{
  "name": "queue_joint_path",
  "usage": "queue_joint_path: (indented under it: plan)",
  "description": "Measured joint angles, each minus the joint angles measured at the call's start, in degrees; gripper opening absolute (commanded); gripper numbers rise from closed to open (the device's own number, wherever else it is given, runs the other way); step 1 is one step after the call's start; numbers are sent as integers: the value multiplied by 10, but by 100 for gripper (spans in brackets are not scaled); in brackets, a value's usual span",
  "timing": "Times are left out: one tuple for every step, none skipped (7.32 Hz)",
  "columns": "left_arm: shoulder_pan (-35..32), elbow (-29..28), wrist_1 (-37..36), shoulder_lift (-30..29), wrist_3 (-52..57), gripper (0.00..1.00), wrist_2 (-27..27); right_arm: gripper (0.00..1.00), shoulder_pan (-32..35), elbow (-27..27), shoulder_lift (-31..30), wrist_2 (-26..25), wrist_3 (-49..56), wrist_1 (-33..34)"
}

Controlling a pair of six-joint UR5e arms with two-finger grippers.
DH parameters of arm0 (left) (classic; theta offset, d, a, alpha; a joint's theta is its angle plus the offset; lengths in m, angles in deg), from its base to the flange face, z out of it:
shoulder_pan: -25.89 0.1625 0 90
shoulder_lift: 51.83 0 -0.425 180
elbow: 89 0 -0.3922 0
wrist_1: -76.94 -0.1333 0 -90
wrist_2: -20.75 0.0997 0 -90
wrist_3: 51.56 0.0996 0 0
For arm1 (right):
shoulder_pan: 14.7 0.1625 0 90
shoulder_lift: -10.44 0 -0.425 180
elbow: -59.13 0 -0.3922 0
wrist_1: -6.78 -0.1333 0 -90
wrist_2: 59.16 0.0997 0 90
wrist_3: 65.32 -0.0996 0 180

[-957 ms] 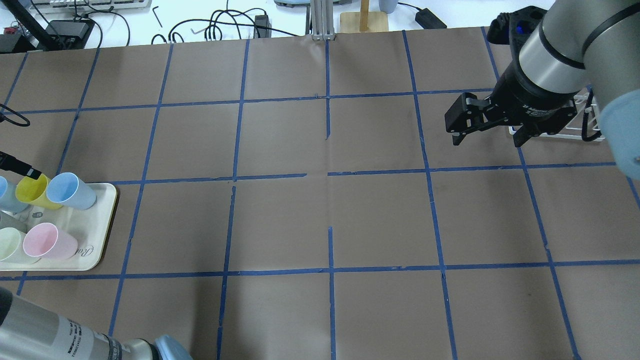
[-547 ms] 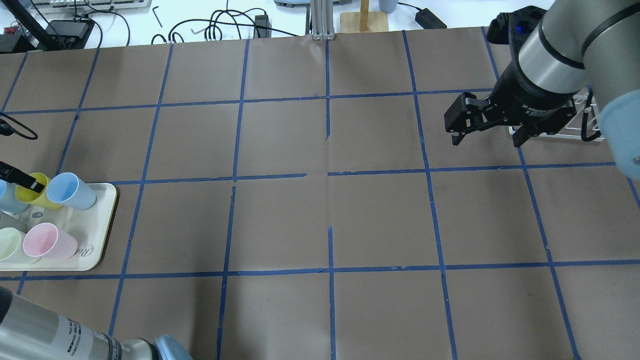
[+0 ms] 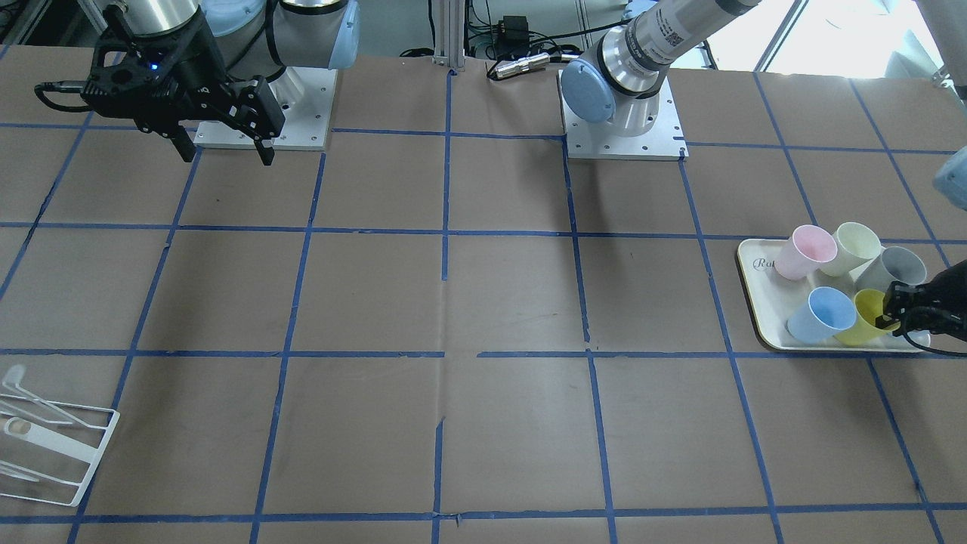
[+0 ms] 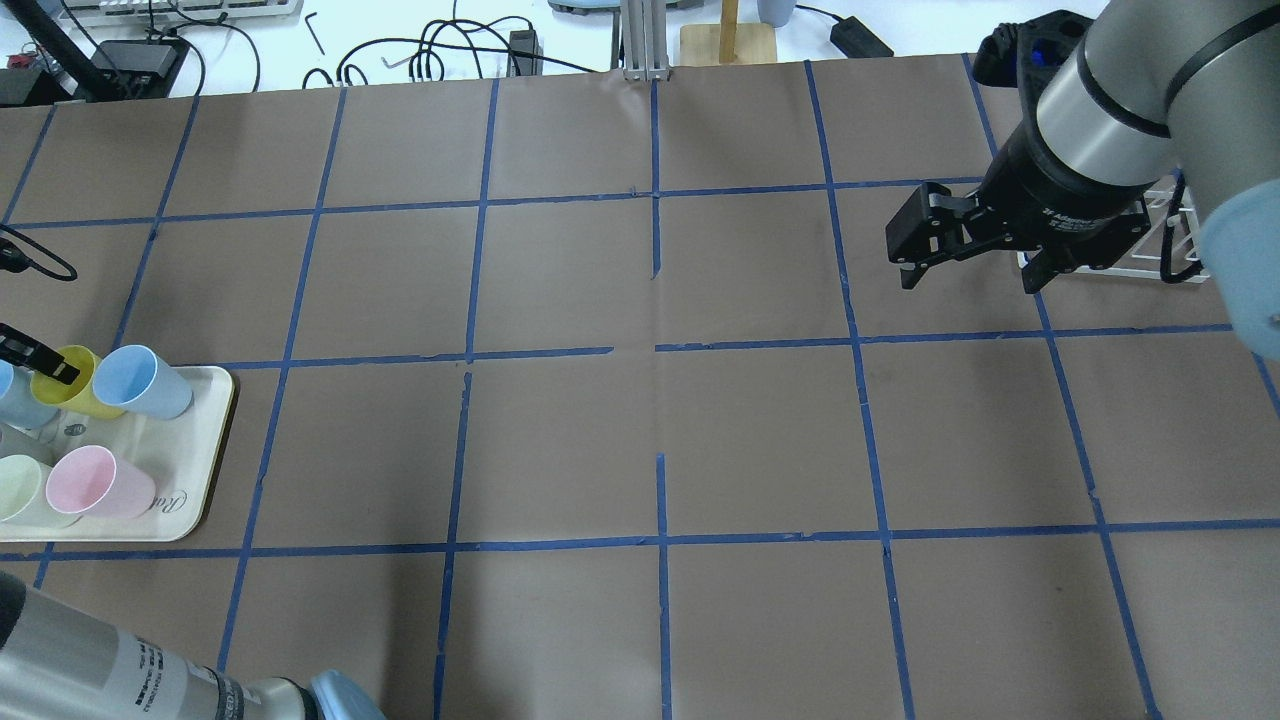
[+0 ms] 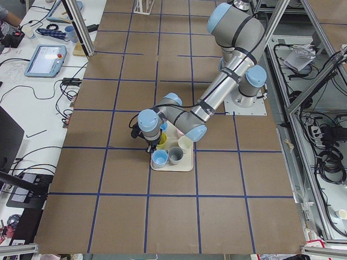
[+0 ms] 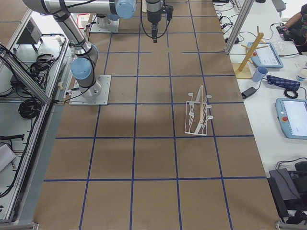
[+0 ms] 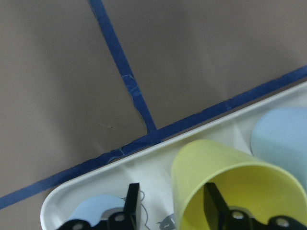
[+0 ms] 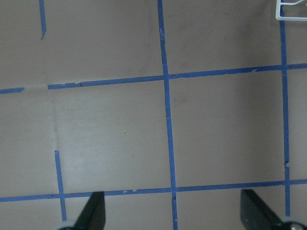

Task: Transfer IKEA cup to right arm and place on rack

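At the far left of the overhead view, the IKEA cup (image 4: 82, 400), bright yellow, matte, tapered and handleless, sits on a cream tray (image 4: 210, 430), touching a light blue cup (image 4: 140, 380). The left pincer (image 7: 171, 189) is spread apart, one finger inside the yellow cup's mouth, the other outside its wall. At far right, the right pincer (image 4: 967, 283) hovers released above the brown bench (image 4: 640, 420), near the white wire rack (image 6: 197, 118).

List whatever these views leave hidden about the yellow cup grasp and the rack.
- Left gripper: its body is cut off by the overhead view's left edge and the wrist view's bottom edge. Contact with the IKEA cup is unclear.
- Rack: mostly behind the right arm in the overhead view, and cropped by the front view's left edge.
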Motion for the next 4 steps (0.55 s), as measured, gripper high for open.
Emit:
queue_joint_path:
  plan:
    - [-1, 0, 0, 2, 0, 1, 0, 100, 0, 1, -1, -1, -1, 0]
    - [-2, -2, 1, 6, 0, 1, -2, 100, 0, 2, -1, -1, -2, 0]
    - [-2, -9, 4, 10, 1, 1, -4, 100, -2, 4, -2, -1, -3, 1]
    - [-1, -24, 15, 18, 2, 1, -13, 100, -2, 6, -1, -1, -3, 1]
